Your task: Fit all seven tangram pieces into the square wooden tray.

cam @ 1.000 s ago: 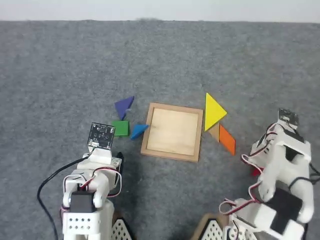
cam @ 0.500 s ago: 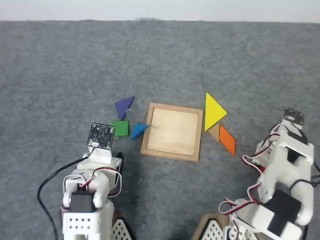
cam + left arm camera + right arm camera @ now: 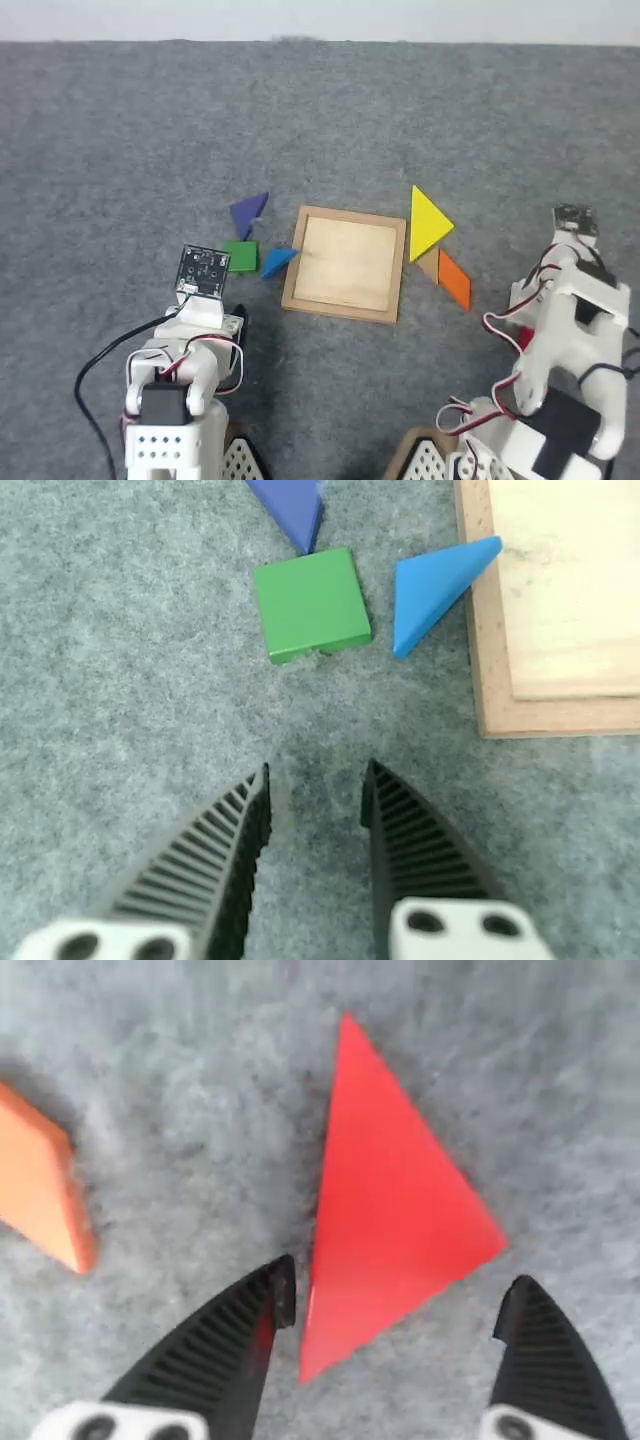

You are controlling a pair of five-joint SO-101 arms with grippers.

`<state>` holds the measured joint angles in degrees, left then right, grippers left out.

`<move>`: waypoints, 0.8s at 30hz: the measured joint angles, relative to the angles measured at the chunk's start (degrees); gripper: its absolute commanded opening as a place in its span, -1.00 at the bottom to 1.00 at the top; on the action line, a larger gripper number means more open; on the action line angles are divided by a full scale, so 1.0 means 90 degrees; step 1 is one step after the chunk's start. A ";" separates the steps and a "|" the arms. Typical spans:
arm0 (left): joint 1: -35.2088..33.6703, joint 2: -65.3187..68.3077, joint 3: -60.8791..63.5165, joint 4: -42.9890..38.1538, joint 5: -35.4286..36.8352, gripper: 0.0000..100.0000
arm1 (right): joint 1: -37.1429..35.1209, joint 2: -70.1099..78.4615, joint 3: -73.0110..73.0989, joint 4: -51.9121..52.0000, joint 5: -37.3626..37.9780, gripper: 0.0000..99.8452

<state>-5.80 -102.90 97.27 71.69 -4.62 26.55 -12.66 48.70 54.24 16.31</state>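
On the grey carpet [image 3: 120, 130] lay the square wooden tray [image 3: 345, 264], with all seven pieces outside it. A dark blue triangle [image 3: 248, 212], a green square [image 3: 240, 257] and a light blue triangle [image 3: 277, 260] sat by one side, the last touching the rim. A yellow triangle [image 3: 428, 224], a tan triangle [image 3: 428, 264] and an orange parallelogram [image 3: 454, 278] clustered by the opposite side. The left gripper [image 3: 315, 790] hung near the green square, fingers spread apart. The right gripper [image 3: 400, 1285] had its fingers spread wide, straddling the red triangle [image 3: 390, 1200].
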 measured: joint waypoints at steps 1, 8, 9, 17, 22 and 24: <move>0.0000 0.0000 0.0000 0.0000 0.0000 -0.70 | 0.0000 0.0000 -0.0059 0.0000 -0.0020 -0.35; 0.0000 0.0000 0.0000 0.0000 0.0000 -0.70 | 0.0000 0.0733 -0.0596 0.0000 -0.0039 -0.52; 0.0000 0.0000 0.0000 0.0000 0.0000 -0.70 | 0.0000 0.0869 -0.0674 0.0000 -0.0039 -0.51; 0.0000 0.0000 0.0000 0.0000 0.0000 -0.70 | 0.0000 0.1348 -0.1006 0.0000 -0.0039 -0.50; 0.0000 0.0000 0.0000 0.0000 0.0000 -0.70 | 0.0000 0.1368 -0.1016 0.0000 -0.0039 -0.62; 0.0000 0.0000 0.0000 0.0000 0.0000 -0.70 | 0.0010 0.1368 -0.1026 -0.0010 -0.0039 -0.66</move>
<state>-5.80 -102.90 97.27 71.69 -4.62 26.64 -0.35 39.47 54.15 15.96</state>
